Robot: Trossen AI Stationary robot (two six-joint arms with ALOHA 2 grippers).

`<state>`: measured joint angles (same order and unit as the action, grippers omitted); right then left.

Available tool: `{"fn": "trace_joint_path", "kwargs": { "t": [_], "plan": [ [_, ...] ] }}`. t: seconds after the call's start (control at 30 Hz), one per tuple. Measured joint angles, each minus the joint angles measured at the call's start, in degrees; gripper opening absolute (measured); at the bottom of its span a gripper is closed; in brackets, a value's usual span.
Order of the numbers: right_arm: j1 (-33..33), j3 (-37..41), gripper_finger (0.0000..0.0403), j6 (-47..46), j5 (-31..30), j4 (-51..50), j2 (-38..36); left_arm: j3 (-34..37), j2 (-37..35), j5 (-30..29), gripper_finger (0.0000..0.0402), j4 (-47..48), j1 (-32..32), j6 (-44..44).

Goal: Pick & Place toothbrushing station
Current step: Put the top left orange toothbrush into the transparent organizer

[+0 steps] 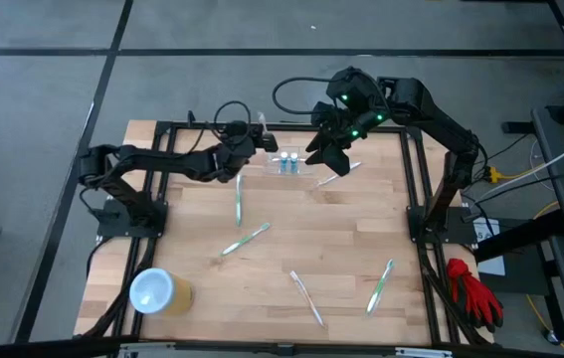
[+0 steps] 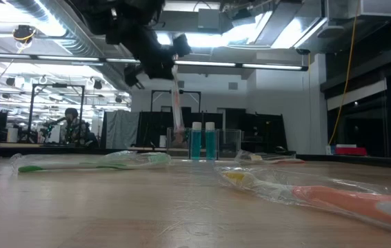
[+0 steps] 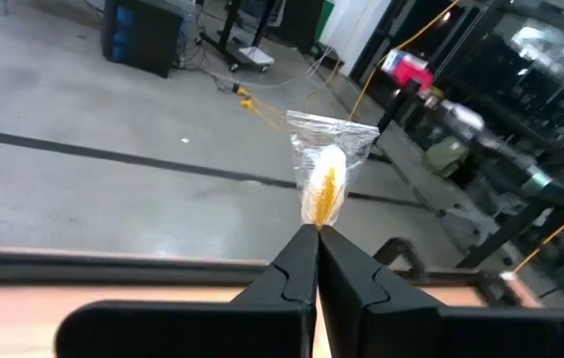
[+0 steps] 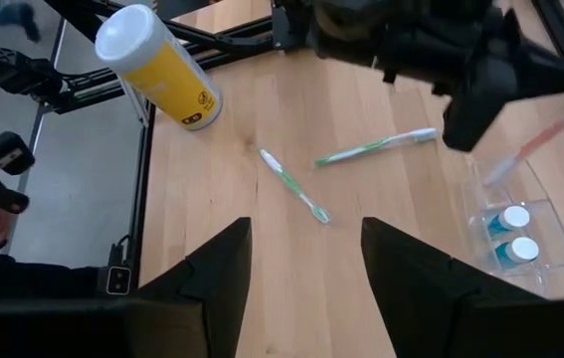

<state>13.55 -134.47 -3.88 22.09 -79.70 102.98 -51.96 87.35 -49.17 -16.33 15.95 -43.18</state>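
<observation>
A robotics lab: exposed ceiling ducts [image 2: 50, 31], strip lights [image 2: 250, 66], black equipment racks [image 2: 50, 110], a person [image 2: 74, 126] seated at distant workstations, cables across concrete floor [image 1: 43, 109].

Left pincer [image 1: 258, 134] clamped shut, raised at the far edge, right pincer [image 1: 327, 157] partly open, hovering nearby

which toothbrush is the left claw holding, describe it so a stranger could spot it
Start at the wooden table's far edge, beside the clear holder with two white-capped blue tubes. The left claw pinches a wrapped orange toothbrush upright there; the other toothbrushes lie flat on the table.
</observation>
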Motion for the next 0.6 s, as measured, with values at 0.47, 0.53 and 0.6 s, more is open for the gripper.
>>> {"fn": "trace_joint_path", "kwargs": {
  "t": [0.47,0.53,0.6],
  "plan": [
    [-1.82,0.0,0.0194,-0.46,0.0,0.0,0.0,0.0,6.17,4.37,0.0017,-0.25,2.11,-4.65],
    [-2.0,0.0,0.0194,-0.7,0.0,0.0,0.0,0.0,6.23,5.28,0.003,-0.23,2.68,-6.63],
    [-2.29,0.0,0.0194,-0.75,0.0,0.0,0.0,0.0,6.23,6.46,0.0046,0.06,3.23,-8.0]
  ]
}}
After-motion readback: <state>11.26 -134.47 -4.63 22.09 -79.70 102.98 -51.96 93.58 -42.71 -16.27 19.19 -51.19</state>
